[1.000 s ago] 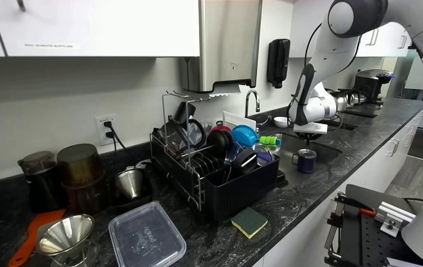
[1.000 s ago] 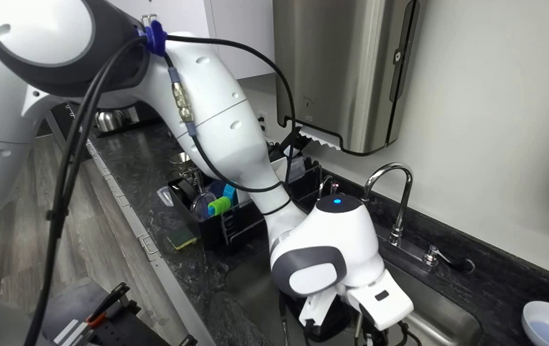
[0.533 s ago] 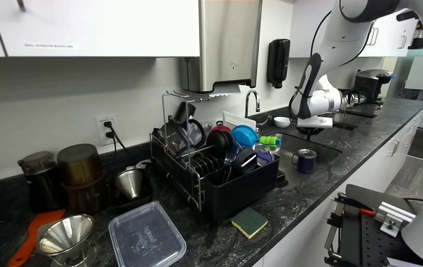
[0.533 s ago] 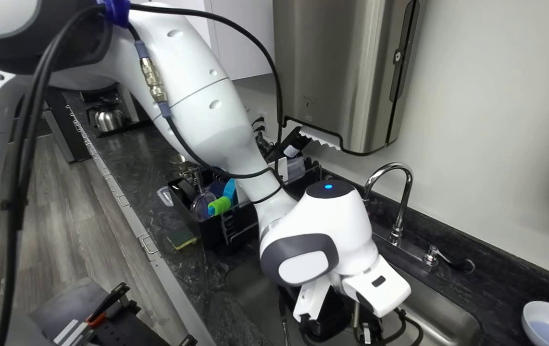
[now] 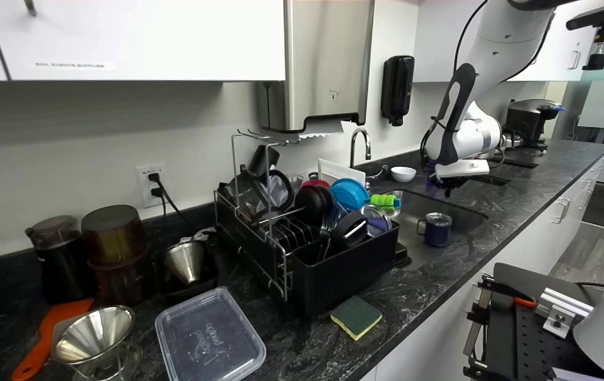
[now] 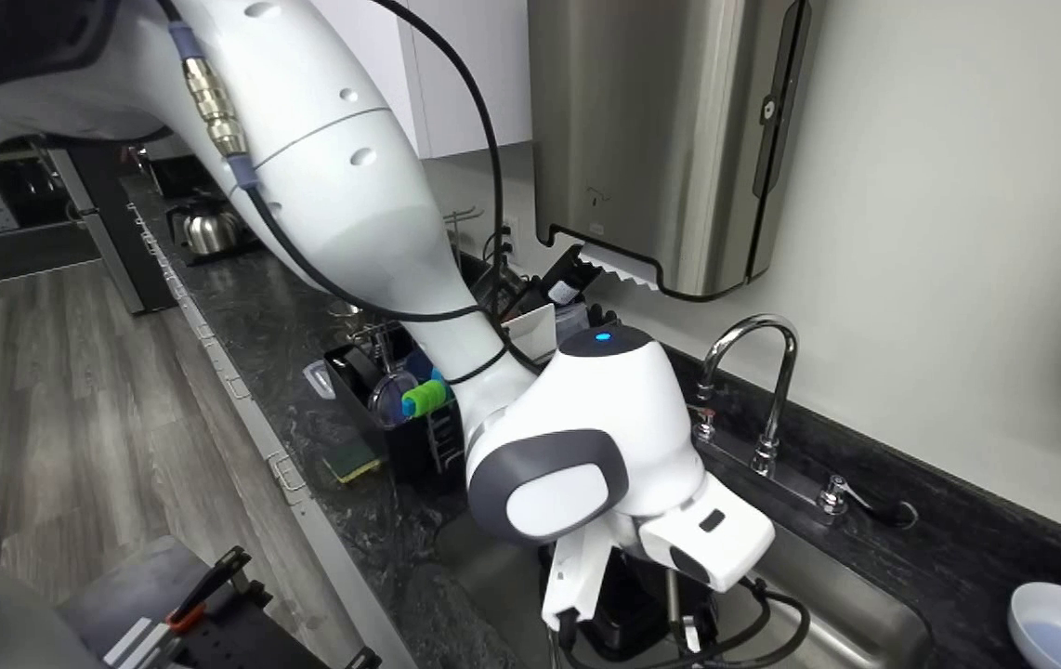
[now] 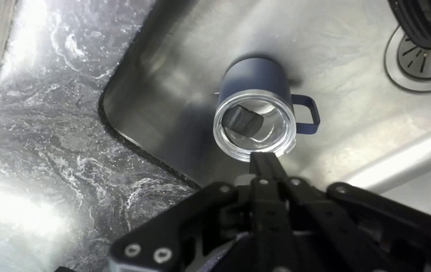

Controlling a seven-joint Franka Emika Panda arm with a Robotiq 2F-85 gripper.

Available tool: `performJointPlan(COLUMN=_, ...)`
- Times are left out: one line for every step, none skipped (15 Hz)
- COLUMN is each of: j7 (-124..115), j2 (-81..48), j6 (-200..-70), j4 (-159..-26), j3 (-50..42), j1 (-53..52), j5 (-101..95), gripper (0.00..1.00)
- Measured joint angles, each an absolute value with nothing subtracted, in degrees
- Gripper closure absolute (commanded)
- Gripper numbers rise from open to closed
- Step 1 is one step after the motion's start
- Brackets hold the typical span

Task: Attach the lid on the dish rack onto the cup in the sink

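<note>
"Where's the lid point(image 7: 254, 127)?"
"On the cup point(image 7: 255, 77) in the sink point(image 7: 336, 68); fingers point(image 7: 263, 196) together, empty."
"How will it handle?"
"Probably light, stiff, slippery if wet; grip it across its width."

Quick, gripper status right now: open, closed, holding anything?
Gripper: closed, jaws together, holding nothing; the blue mug stands in the sink, outside its grip.
</note>
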State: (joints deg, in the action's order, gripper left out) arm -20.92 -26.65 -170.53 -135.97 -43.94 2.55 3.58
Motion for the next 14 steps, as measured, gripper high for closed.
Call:
performJointPlan(j7=-19.84, j2=-25.74, j6=-170.15, j4=-136.50, j3=-44.47, j1=2.05, j5=2.49, gripper=1.00)
performJointPlan(j7=-18.63, j2=-24.78, j6=-169.65, j4=-136.99, j3=-44.82, j1=1.72, j5=1.36, gripper=1.00)
performJointPlan(j7=-17.56, j2=-23.76, j6=-168.95, j4=-137.45, j3=-45.25, j1=1.40, j5=0.08, gripper=1.00)
performJointPlan(j7=-16.57, j2=-22.69, j6=-168.17, j4=-137.84, j3=-45.67, j1=1.13, j5=-1.27, gripper=1.00)
performJointPlan(j7=-15.60, j2=-21.67, j6=-167.51, j4=-138.21, j3=-46.03, j1=0.98, j5=-2.79, gripper=1.00)
performJointPlan(j7=-14.64, j2=-20.56, j6=-166.64, j4=-138.53, j3=-46.34, j1=0.93, j5=-4.45, gripper=1.00)
performJointPlan(j7=-13.81, j2=-19.47, j6=-165.84, j4=-138.82, j3=-46.65, j1=0.92, j5=-6.06, gripper=1.00)
performJointPlan(j7=-13.23, j2=-18.38, j6=-165.22, j4=-139.06, j3=-47.00, j1=0.91, j5=-7.79, gripper=1.00)
performJointPlan(j7=-12.84, j2=-17.35, j6=-164.65, j4=-139.29, j3=-47.40, j1=0.91, j5=-9.59, gripper=1.00)
performJointPlan(j7=-12.38, j2=-16.32, j6=-164.03, j4=-139.54, j3=-47.94, j1=0.76, j5=-11.15, gripper=1.00)
performJointPlan(j7=-11.97, j2=-15.30, j6=-163.55, j4=-139.85, j3=-48.65, j1=0.44, j5=-12.56, gripper=1.00)
performJointPlan(j7=-11.79, j2=-14.29, j6=-163.15, j4=-140.21, j3=-49.34, j1=0.12, j5=-13.98, gripper=1.00)
performJointPlan(j7=-11.77, j2=-13.30, j6=-162.69, j4=-140.58, j3=-50.01, j1=-0.21, j5=-15.19, gripper=0.99)
performJointPlan(j7=-11.76, j2=-12.29, j6=-161.83, j4=-140.90, j3=-50.55, j1=-0.50, j5=-16.25, gripper=0.99)
